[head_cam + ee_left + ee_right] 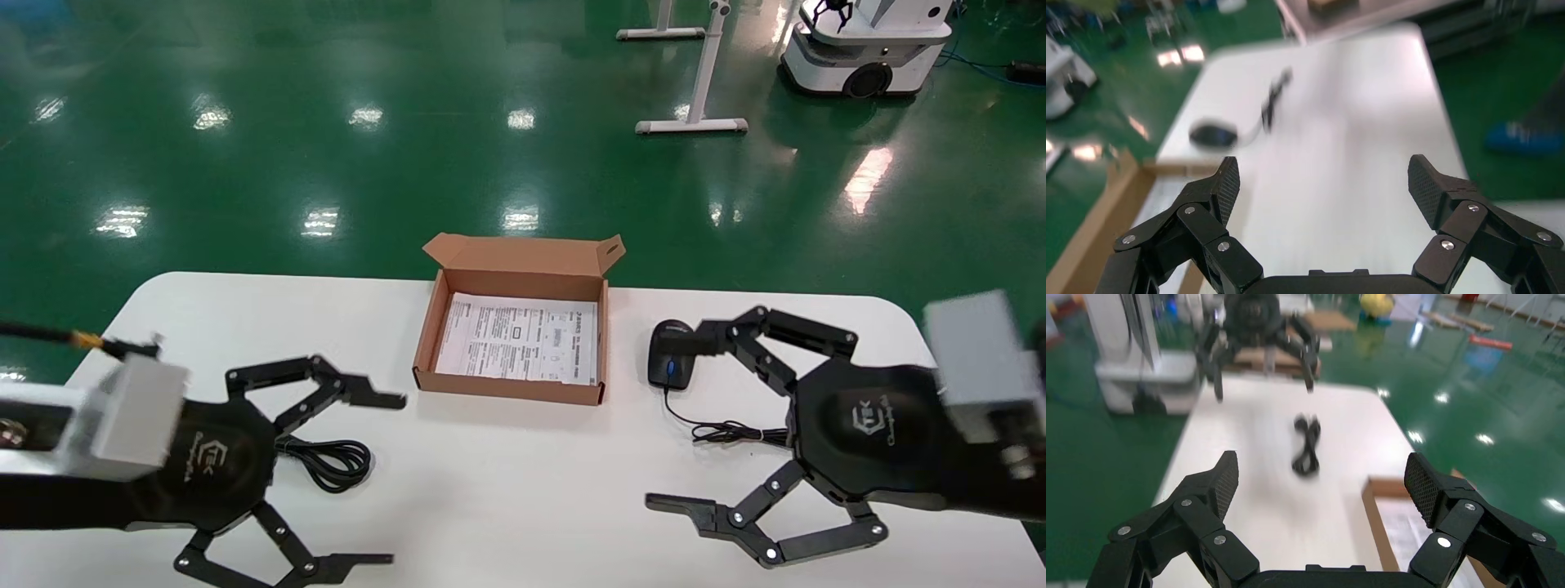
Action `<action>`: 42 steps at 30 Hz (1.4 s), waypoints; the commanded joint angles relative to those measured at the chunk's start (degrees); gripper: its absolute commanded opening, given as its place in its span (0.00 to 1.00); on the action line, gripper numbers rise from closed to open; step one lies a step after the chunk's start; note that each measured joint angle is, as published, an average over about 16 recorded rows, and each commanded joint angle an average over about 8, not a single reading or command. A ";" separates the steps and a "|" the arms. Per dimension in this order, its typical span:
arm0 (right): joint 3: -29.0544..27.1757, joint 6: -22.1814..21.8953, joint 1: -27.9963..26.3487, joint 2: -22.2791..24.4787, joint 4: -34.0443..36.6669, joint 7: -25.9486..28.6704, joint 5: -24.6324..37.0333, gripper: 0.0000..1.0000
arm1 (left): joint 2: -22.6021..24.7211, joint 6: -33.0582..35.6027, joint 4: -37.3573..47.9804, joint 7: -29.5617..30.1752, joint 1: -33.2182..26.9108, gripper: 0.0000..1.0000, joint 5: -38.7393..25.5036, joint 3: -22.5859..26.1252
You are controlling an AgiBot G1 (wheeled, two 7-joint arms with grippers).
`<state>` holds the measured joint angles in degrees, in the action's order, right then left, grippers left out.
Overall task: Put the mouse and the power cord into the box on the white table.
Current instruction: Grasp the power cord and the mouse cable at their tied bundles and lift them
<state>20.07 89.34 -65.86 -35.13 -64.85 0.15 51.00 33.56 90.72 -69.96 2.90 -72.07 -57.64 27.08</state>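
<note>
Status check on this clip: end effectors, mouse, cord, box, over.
Left end effector and right end effector open, empty. Mouse and power cord on white table, either side of open box. Nothing blocking.

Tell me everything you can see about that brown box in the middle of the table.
The box is shallow, rectangular and looks like plain brown cardboard. Its hinged flap lid stands open at the far side, with a cut-out notch in one corner tab. A white printed sheet lies flat on its bottom; nothing else is inside. It sits flat on the white table, near the far edge, between the mouse and the power cord. Neither gripper touches it.
</note>
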 commanded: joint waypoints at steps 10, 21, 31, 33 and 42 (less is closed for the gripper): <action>8.99 -0.57 -9.51 -2.05 16.55 -18.87 17.79 1.00 | 3.06 -0.45 10.82 -12.79 -12.03 1.00 -19.50 13.12; 15.87 -3.02 -19.51 -9.26 36.12 -36.69 33.39 1.00 | 12.16 -1.19 29.46 -26.77 -22.23 1.00 -34.33 21.76; 18.46 -5.94 -24.28 -14.36 49.98 -46.33 38.37 1.00 | 19.23 -1.12 44.55 -37.31 -25.77 1.00 -38.34 26.10; 18.55 -6.66 -24.89 -15.35 52.11 -47.44 38.59 1.00 | 20.10 -1.40 47.34 -39.25 -26.40 1.00 -39.00 26.73; 18.53 -10.17 -26.45 -18.97 58.94 -50.11 38.76 1.00 | 22.76 -4.86 57.48 -45.28 -28.51 1.00 -40.71 27.79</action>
<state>38.60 79.21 -92.29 -53.99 -6.29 -49.78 89.75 56.23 85.56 -13.03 -42.06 -100.43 -98.24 54.78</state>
